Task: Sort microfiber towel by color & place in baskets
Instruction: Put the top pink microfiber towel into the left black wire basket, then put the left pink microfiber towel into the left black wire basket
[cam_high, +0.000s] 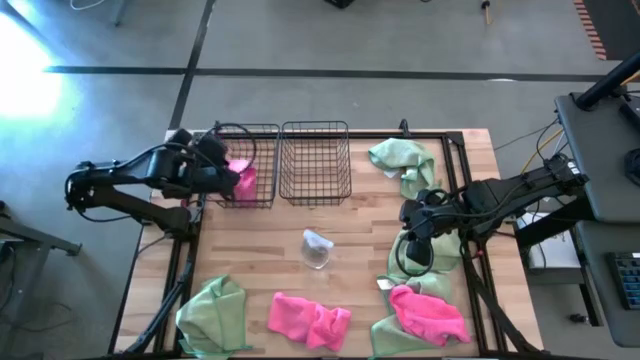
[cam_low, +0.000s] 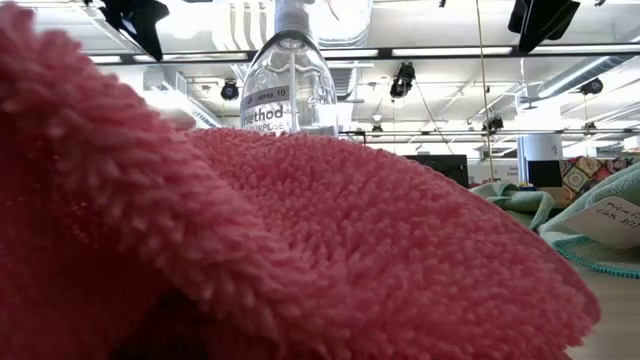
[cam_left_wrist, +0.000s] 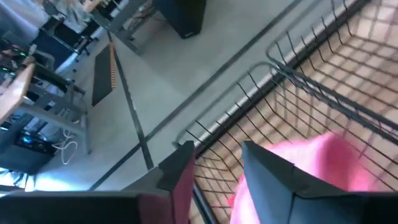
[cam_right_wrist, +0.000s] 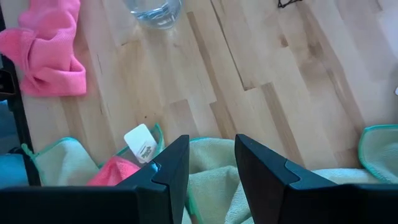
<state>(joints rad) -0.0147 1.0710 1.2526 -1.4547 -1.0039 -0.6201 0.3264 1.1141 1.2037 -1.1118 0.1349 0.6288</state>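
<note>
I am reaching my left end effector (cam_high: 232, 172) over the left wire-mesh basket (cam_high: 262, 140) at the upper left of the frame, fingers parted, gripping nothing; a fluffy pink towel (cam_high: 244, 182) is lying bunched inside. My right end effector (cam_high: 412, 238) is hanging open over a soft green towel (cam_high: 440, 256) at the desk's (cam_high: 350, 270) right. Other towels are lying crumpled along the lower edge.

towel (cam_high: 243, 180) in left basket (cam_high: 262, 192)
</note>
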